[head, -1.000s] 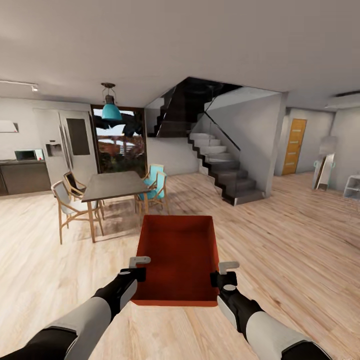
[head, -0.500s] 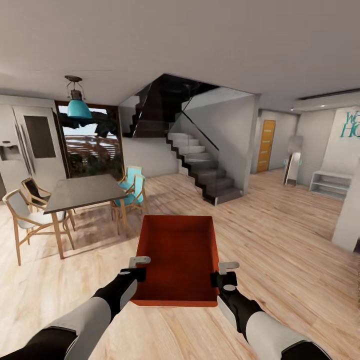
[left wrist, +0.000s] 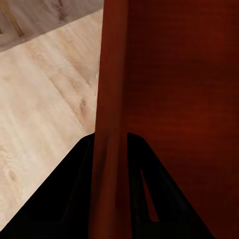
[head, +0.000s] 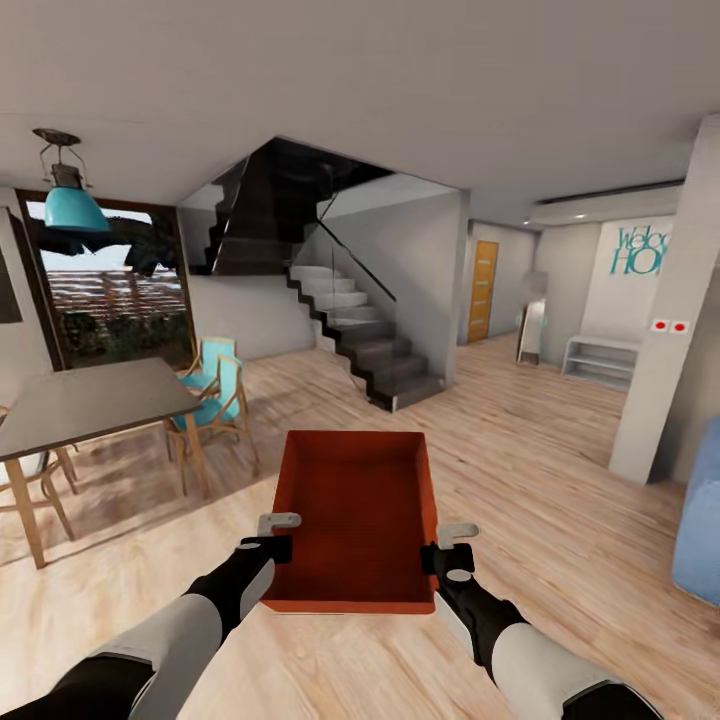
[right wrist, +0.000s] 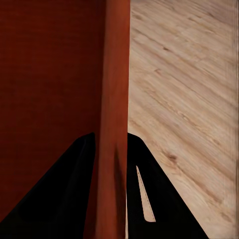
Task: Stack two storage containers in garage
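Pale plank floor [head: 560, 480] runs through an open room, with a dark staircase [head: 350, 330] at upper centre, a dining table [head: 90, 400] and teal chair [head: 215, 385] at left, a teal lamp [head: 72, 205] at upper left, and an orange door [head: 484, 290] down a passage at centre right. Held low at centre is one red-orange bin [head: 352, 510], empty, carried level above the floor. The left gripper [head: 272, 538] clamps the bin's left wall and the right gripper [head: 448, 548] its right wall; each wrist view shows that thin wall [left wrist: 112, 124] [right wrist: 114, 99] pinched between dark jaws.

Over the last second the whole room has slid leftward in the head view: the table is now partly cut off at the left edge, the staircase and door sit further left, and a white pillar [head: 665, 330] and blue object [head: 700, 520] have come in at right. The bin and arms hold the same place in frame, so the robot is turning right with its load, grip unchanged. Judging by this, transport is under way, still in the living area, with the garage not yet reached and the second bin still to be dealt with
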`<state>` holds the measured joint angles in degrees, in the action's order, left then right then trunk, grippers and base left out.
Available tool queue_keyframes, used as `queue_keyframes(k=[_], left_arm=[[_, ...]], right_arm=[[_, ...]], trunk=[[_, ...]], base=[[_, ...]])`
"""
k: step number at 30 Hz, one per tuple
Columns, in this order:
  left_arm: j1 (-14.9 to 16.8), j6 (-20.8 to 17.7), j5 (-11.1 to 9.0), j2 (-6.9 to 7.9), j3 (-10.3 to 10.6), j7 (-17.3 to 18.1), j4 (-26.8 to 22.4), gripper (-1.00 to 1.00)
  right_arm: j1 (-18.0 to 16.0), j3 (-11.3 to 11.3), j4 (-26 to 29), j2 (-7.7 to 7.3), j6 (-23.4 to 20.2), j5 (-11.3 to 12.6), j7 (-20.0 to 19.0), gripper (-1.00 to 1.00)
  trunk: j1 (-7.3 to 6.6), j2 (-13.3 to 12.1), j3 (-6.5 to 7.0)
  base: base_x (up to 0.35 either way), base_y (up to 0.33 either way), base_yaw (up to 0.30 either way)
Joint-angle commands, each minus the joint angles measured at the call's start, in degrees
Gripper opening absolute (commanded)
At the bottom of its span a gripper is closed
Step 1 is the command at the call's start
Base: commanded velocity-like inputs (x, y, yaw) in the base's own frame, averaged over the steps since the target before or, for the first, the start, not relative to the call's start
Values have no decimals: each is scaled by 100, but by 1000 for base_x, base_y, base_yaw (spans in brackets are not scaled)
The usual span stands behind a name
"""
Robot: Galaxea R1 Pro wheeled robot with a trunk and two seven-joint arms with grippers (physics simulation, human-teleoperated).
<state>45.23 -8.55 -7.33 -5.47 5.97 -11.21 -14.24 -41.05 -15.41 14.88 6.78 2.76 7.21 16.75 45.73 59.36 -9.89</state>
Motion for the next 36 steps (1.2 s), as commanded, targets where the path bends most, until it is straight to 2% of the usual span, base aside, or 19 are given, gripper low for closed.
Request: queue_keyframes(k=[1,28,36], left_arm=[[4,231,82,204,-318,-67,-35,-100],[4,231,82,204,-325,-67,-44,-100],[4,231,82,204,-325,-66,-44,-100]], right_arm=[[-6,407,-20,-72,33,97,349,-100],[-8,407,-20,-72,35,94,347,-100],[-9,408,-20,-72,40,97,323,-100]], trunk=[[4,6,-8],[4,6,-8],[4,6,-8]], base=[[322,79,-281],[322,79,-281],[322,79,-59]])
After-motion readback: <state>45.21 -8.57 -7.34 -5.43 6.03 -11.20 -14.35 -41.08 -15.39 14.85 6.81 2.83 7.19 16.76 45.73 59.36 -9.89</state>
